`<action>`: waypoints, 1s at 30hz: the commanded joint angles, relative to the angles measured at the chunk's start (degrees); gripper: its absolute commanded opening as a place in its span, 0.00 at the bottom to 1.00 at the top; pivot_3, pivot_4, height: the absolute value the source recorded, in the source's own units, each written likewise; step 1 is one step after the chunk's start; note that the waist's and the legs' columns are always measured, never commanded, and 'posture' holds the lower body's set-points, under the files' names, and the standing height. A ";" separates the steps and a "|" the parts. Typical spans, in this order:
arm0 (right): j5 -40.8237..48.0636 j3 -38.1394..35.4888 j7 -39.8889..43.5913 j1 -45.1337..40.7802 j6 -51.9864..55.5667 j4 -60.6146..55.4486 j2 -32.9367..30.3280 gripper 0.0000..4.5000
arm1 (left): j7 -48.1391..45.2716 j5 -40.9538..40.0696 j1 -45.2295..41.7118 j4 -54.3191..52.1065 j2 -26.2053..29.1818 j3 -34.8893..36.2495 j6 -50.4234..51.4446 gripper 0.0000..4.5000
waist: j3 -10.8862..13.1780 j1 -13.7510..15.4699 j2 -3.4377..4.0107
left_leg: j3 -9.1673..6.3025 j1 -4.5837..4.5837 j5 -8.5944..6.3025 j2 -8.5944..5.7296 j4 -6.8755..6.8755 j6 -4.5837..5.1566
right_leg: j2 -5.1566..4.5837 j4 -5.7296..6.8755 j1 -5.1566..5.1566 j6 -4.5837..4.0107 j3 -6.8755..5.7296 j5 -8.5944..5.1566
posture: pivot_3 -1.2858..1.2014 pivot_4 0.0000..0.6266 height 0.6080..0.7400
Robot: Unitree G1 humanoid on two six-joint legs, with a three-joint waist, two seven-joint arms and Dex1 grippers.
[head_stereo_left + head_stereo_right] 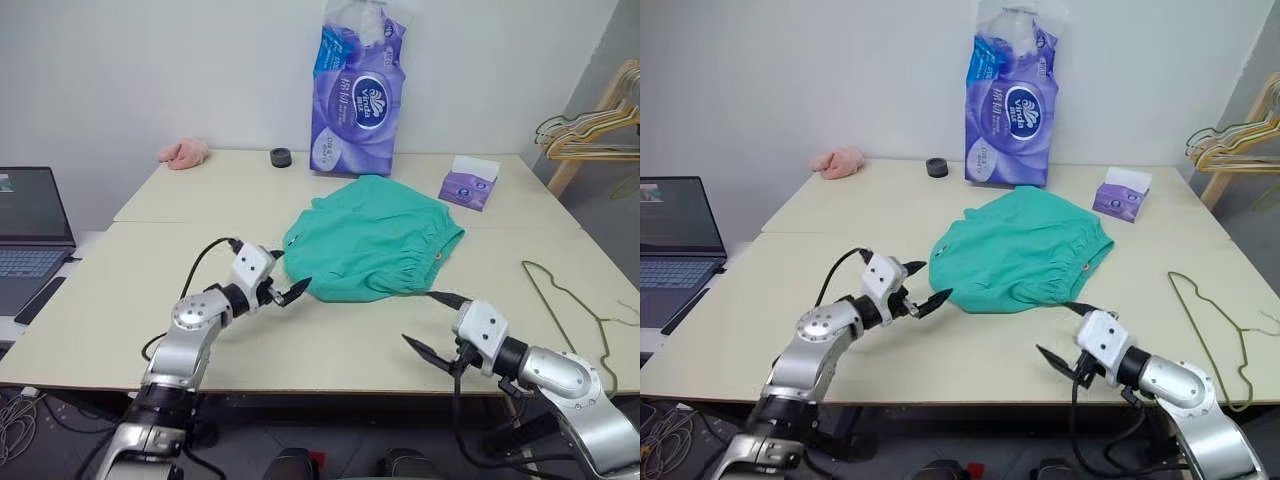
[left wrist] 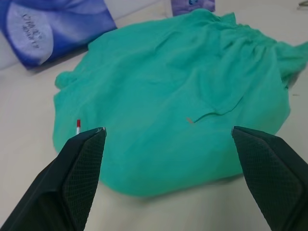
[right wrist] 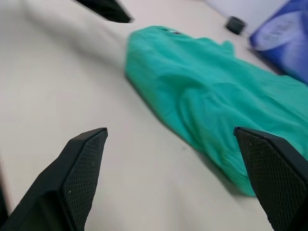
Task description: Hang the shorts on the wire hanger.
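Right gripper (image 1: 432, 322): nearest to the camera, low above the front edge of the table, pointing toward the left; its two black fingers stand wide apart and hold nothing.
Left gripper (image 1: 284, 272): over the table, pointing toward the right, just beside the left edge of the shorts; fingers spread wide, nothing between them. I cannot tell if a fingertip touches the cloth.
Shorts (image 1: 372, 238): teal-green, lying flat in the middle of the table, with the gathered waistband on the right side and a small orange cord at that edge.
Wire hanger (image 1: 572, 310): thin, olive-green, lying flat on the right part of the table, well apart from the shorts and beyond the right gripper.
Table (image 1: 150, 300): pale beige top, made of two boards with a seam across.
Tissue pack (image 1: 358, 90): big purple bag standing at the back, behind the shorts.
Tissue box (image 1: 470, 182): small, purple, to the right of the bag.
Black ring (image 1: 281, 157): small, near the bag on its left.
Pink cloth (image 1: 184, 152): small lump at the back left.
Laptop (image 1: 30, 235): open, at the left of the table.
Other hangers (image 1: 592, 130): a bunch at the far right, off the table.
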 commanded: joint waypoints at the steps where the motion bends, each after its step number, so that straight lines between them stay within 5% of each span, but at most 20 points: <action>1: 0.80 -0.55 0.54 -1.29 0.49 -2.20 -0.40 1.00 | -0.73 4.38 -4.90 7.40 0.70 -2.30 -4.79 0.98 | -0.01 -0.04 -0.01 | 0.01 0.00 0.00 0.00 0.00 0.00 | 0.01 0.00 0.00 0.00 -0.01 0.00 | 0.50 0.00 1.00; 9: -0.93 -1.98 -0.30 0.96 -1.93 -1.49 -0.48 1.00 | -2.56 10.09 -15.10 26.19 -1.20 -6.28 -11.61 0.98 | -0.01 -0.82 -0.03 | 0.06 -0.08 -0.03 0.00 0.05 0.01 | 0.05 0.00 -0.01 0.05 -0.10 -0.03 | 0.48 0.00 1.00; 15: -3.55 -2.77 -1.79 1.44 -3.45 -0.56 -0.59 1.00 | -3.38 12.00 -20.17 35.61 -3.95 -6.93 -14.77 0.67 | -0.02 -1.62 -0.04 | 0.05 -0.08 -0.05 0.02 0.04 0.01 | 0.09 0.05 -0.02 0.06 -0.09 -0.03 | 0.47 0.00 1.00; 22: -8.84 -0.97 -4.30 -4.88 -3.48 4.44 -0.13 1.00 | -6.19 10.79 -19.55 34.28 -4.58 -5.82 -15.52 0.23 | -0.02 -2.84 -0.04 | 0.05 -0.07 -0.07 0.04 0.03 0.00 | 0.09 0.12 -0.05 0.05 -0.09 -0.03 | 0.47 0.00 1.00; 27: -14.81 5.12 -4.50 -14.71 -2.23 12.10 1.30 1.00 | -9.77 8.38 -17.87 28.62 -3.81 -4.59 -12.82 0.00 | -0.02 -3.48 -0.04 | 0.03 -0.08 -0.11 0.09 0.02 -0.01 | 0.14 0.23 -0.13 -0.20 -0.09 0.08 | 0.47 0.00 1.00; 30: -17.47 8.64 -3.06 -20.69 -1.91 18.02 1.86 1.00 | -10.77 7.20 -17.05 24.95 -3.22 -3.86 -10.76 0.00 | -0.01 -3.58 -0.04 | -0.03 -0.08 -0.11 0.10 0.02 -0.01 | 0.14 0.25 -0.13 -0.22 -0.08 0.08 | 0.48 0.00 1.00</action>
